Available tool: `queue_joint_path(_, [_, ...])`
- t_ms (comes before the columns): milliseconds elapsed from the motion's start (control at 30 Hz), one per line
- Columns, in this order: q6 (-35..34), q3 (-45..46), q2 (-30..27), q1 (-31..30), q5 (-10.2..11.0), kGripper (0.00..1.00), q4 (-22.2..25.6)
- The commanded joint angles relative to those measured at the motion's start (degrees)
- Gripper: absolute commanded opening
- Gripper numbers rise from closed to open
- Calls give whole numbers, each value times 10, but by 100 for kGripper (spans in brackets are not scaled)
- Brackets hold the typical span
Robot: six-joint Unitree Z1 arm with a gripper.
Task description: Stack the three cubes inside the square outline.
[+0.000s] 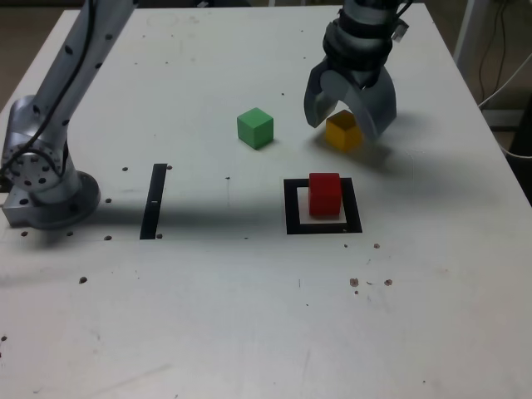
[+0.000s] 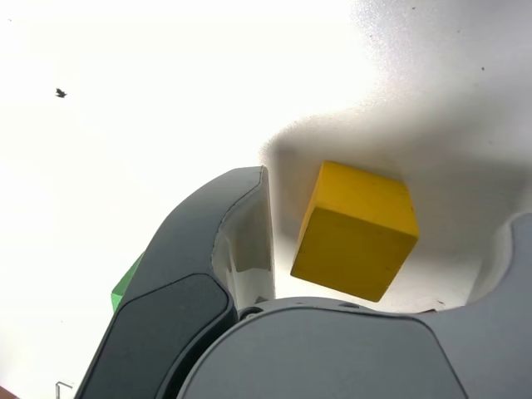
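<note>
Between the spread jaws of the pincer (image 1: 347, 126) sits the yellow cube (image 1: 343, 131), and neither jaw can be seen gripping it. The jaws stand wide. In the wrist view, the cube lies nearer the jaw with the pale inner face than the other one, with bare table showing on both sides of it. In the exterior view, one jaw hangs in front of the cube and hides part of its right side; whether it touches, I cannot tell.

Well to the exterior view's left of the pincer, the green cube (image 1: 255, 129) rests on the table (image 1: 199, 316), turned so that an edge faces the camera. Nearer the camera than the pincer, the red cube (image 1: 325, 195) stands upright on the square outline (image 1: 293, 227), over the white centre and reaching the black far side.

All three cubes are plain and matte, with crisp edges. Smooth and grey, the jaws curve like claws, with thin seams along their casing. Pale and slightly glossy, the table is flecked with dark chips. A straight black strip (image 1: 154, 202) lies near the arm's round base (image 1: 58, 204). No lettering can be made out.
</note>
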Motion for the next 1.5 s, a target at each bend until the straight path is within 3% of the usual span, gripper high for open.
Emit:
queue_joint_path(0, [-7, 1, 3, -3, 7, 78, -2])
queue_joint_path(300, [-21, 4, 3, -14, 23, 47, -11])
queue_joint_path(433, [-22, 5, 3, -19, 25, 39, -15])
queue_joint_path(1467, [-40, 3, -2, -20, 40, 34, -3])
